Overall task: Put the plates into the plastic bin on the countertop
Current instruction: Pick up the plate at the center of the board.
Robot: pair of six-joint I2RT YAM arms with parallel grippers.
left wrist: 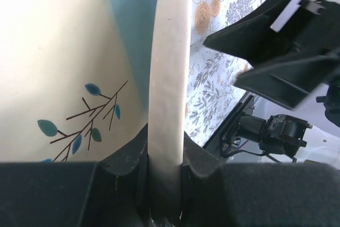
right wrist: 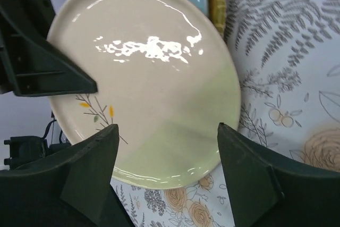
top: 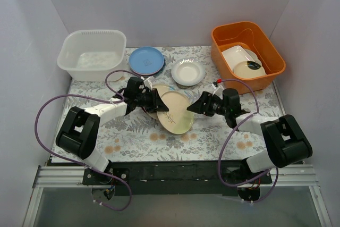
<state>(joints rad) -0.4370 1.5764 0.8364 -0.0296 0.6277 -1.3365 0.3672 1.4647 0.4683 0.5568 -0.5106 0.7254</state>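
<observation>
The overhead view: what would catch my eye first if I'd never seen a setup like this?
At the middle of the leaf-printed countertop, the left gripper clamps the rim of a cream plate with a sprig, while the right gripper faces it with its jaws open. The bright orange tub at the far right, with dishes inside, stands out against the pale plastic bin at the far left.

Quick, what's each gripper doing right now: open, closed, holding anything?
Left gripper: jaws closed on the rim of the cream plate.
Right gripper: jaws open, holding nothing.
</observation>
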